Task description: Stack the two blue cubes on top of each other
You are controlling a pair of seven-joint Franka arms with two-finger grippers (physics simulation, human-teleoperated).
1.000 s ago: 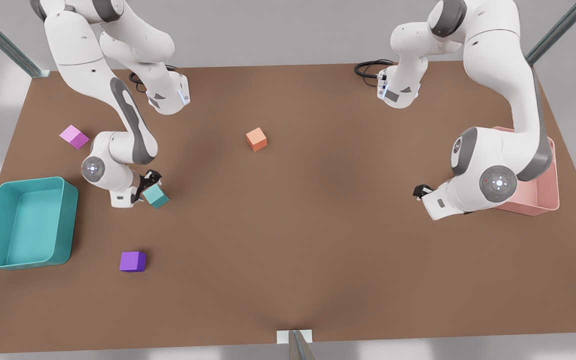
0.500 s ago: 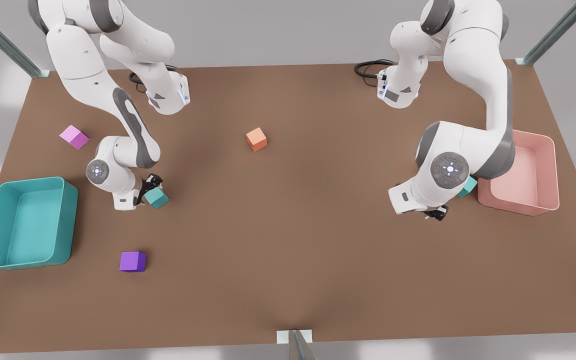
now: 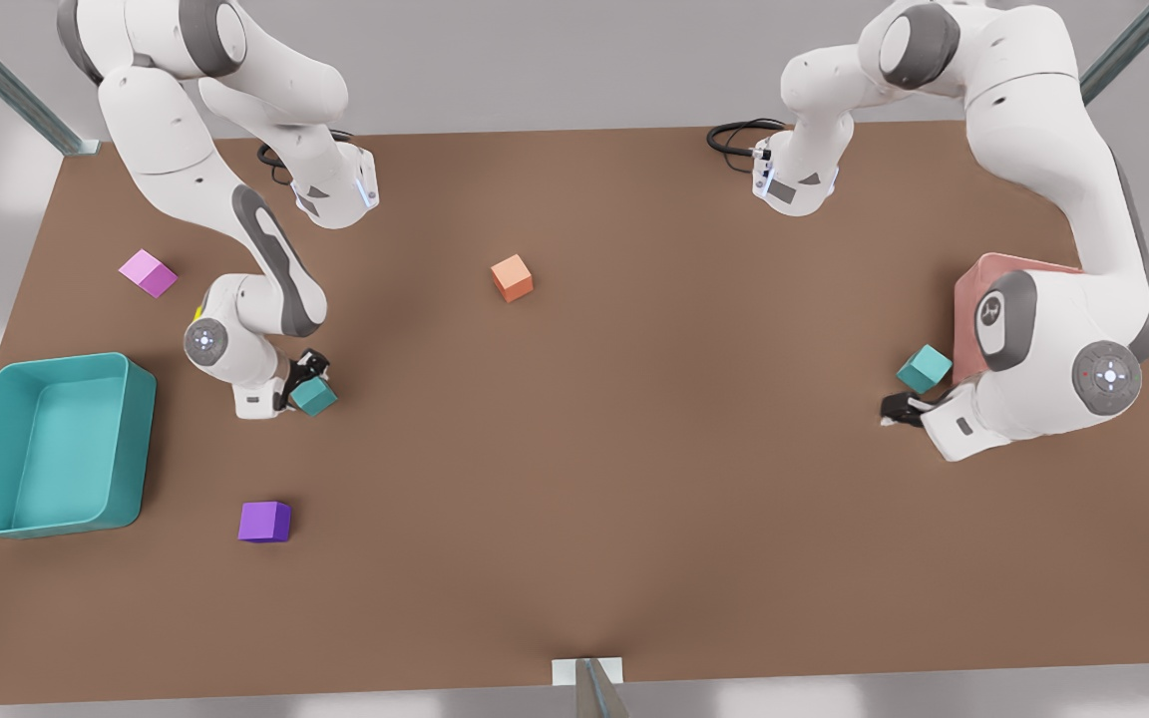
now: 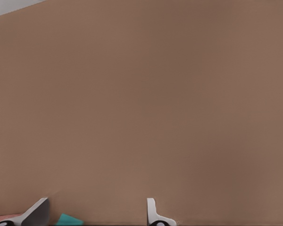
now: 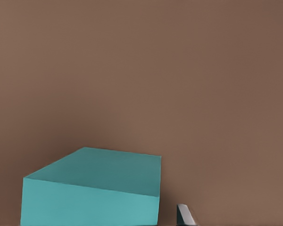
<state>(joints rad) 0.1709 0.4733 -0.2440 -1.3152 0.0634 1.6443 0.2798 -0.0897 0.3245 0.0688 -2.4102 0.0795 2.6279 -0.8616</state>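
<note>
One cube (image 3: 924, 369): beside left pincer (image 3: 900, 408), spread wide, empty
Other cube (image 3: 314, 396): at right pincer (image 3: 307, 372), grip unclear

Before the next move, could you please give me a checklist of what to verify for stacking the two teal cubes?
1. Right pincer is at the first teal cube: ok.
2. Right pincer has a firm hold on that cube: cannot tell.
3. Left pincer holds the second teal cube: not ok, it is open beside the cube.
4. Cubes are stacked: not ok, they lie far apart.
</note>
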